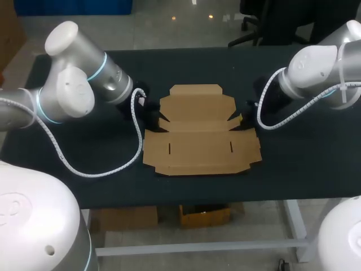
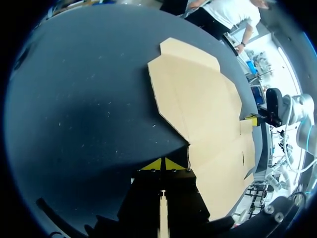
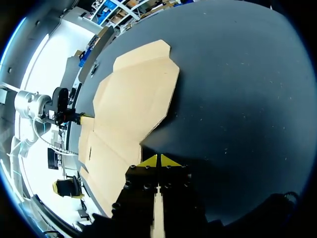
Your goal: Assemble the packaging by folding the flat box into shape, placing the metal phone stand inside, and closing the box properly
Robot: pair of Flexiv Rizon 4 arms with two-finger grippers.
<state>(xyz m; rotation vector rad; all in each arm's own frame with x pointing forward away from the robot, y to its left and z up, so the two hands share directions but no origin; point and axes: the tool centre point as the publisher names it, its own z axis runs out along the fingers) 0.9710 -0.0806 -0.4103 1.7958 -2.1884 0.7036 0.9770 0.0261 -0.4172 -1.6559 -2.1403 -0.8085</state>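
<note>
Soft overhead light fills my table (image 1: 299,169). A thin shadow edges the box (image 1: 200,149). I see darker patches near both wrists.

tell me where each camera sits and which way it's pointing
Head view: above and behind, looking down on the table and flat cardboard box; left arm and right arm show.
Left wrist view: on the left wrist, looking across the box toward the right arm; own shut jaws show.
Right wrist view: mirrored, facing the left arm across the box; own shut jaws show.
All three share the box.
</note>
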